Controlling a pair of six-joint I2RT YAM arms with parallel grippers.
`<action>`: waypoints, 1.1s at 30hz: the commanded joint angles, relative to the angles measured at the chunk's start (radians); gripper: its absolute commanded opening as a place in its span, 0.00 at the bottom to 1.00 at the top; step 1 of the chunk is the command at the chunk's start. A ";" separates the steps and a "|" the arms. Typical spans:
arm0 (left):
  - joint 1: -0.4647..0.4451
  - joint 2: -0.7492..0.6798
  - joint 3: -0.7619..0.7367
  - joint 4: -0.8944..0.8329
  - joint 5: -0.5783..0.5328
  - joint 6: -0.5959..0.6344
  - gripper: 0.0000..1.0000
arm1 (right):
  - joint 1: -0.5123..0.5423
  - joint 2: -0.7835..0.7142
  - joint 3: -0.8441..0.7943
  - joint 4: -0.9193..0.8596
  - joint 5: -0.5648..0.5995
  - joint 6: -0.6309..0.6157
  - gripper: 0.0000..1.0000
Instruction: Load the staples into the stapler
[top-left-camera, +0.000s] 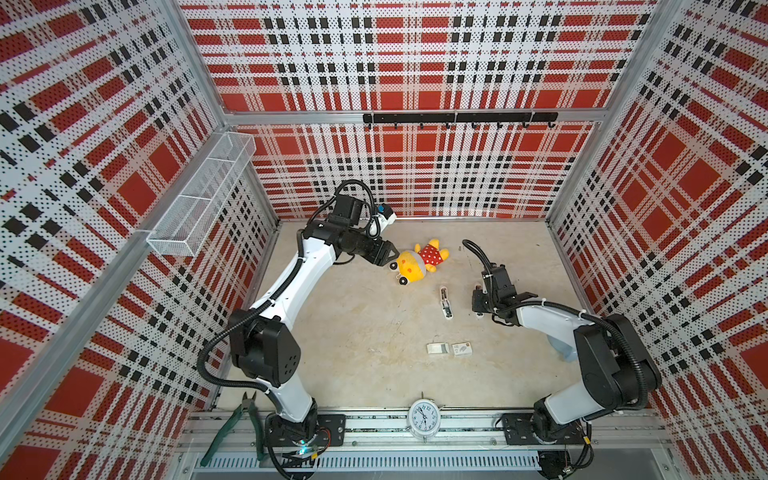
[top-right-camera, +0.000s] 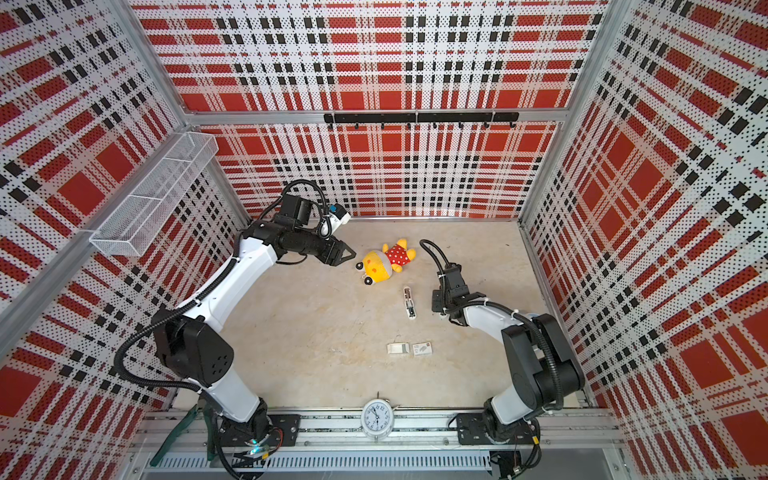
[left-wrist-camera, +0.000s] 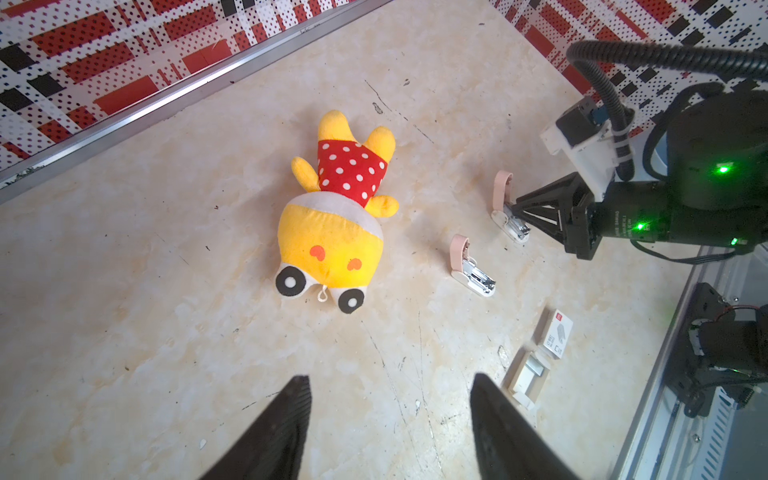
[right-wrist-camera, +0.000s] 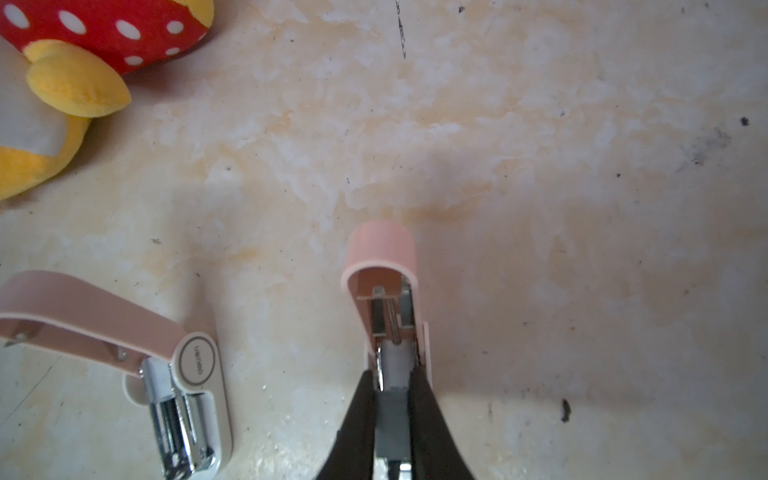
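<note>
Two pink-and-white staplers lie with lids swung up. One stapler (top-left-camera: 445, 303) (right-wrist-camera: 187, 374) rests alone mid-table. My right gripper (right-wrist-camera: 392, 376) (top-left-camera: 478, 297) points down into the second stapler (right-wrist-camera: 384, 266) (left-wrist-camera: 500, 187), shut on a thin grey strip of staples (right-wrist-camera: 392, 409) that lies along the stapler's metal channel. My left gripper (left-wrist-camera: 390, 380) (top-left-camera: 392, 254) hangs open and empty at the back, beside the plush toy.
A yellow plush toy (top-left-camera: 419, 262) in a red dotted dress lies behind the staplers. An open box tray (top-left-camera: 438, 348) and a white printed box (top-left-camera: 462, 349) sit nearer the front. A clock (top-left-camera: 423, 417) and green pliers (top-left-camera: 237, 428) rest on the front rail.
</note>
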 joint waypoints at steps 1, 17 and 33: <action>-0.002 -0.007 0.016 -0.006 -0.003 -0.006 0.65 | -0.007 0.011 -0.015 0.040 0.009 -0.004 0.16; -0.004 -0.005 0.015 -0.006 -0.006 -0.005 0.65 | -0.007 0.028 -0.004 0.030 0.025 -0.007 0.16; -0.006 -0.005 0.016 -0.006 -0.006 -0.003 0.64 | -0.007 0.029 -0.004 0.023 0.019 -0.010 0.16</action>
